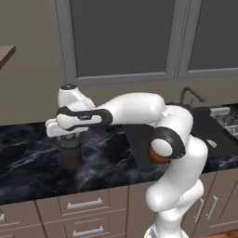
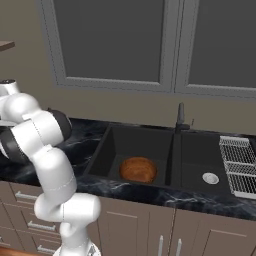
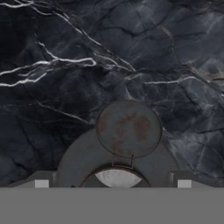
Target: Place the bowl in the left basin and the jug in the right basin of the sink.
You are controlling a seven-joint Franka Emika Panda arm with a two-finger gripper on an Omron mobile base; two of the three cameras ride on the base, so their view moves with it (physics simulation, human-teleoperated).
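on the black marble counter point(image 1: 28, 153), left of the sink and about midway between its front and back edges, a small dark brown cylindrical jug with a capped neck point(image 1: 70, 152) stands upright. the white arm's two-finger gripper point(image 1: 69, 135) hangs directly above it, fingers spread wide apart and holding nothing; from the hand camera the jug's round cap point(image 3: 128, 128) sits between the fingertips. to the right, the matte black double sink point(image 2: 100, 145) holds a wide glossy reddish-brown wooden bowl point(image 2: 138, 169) near the front of its wider left basin point(image 2: 145, 142). the narrower right basin point(image 2: 197, 155) shows a round silver drain point(image 2: 210, 177).
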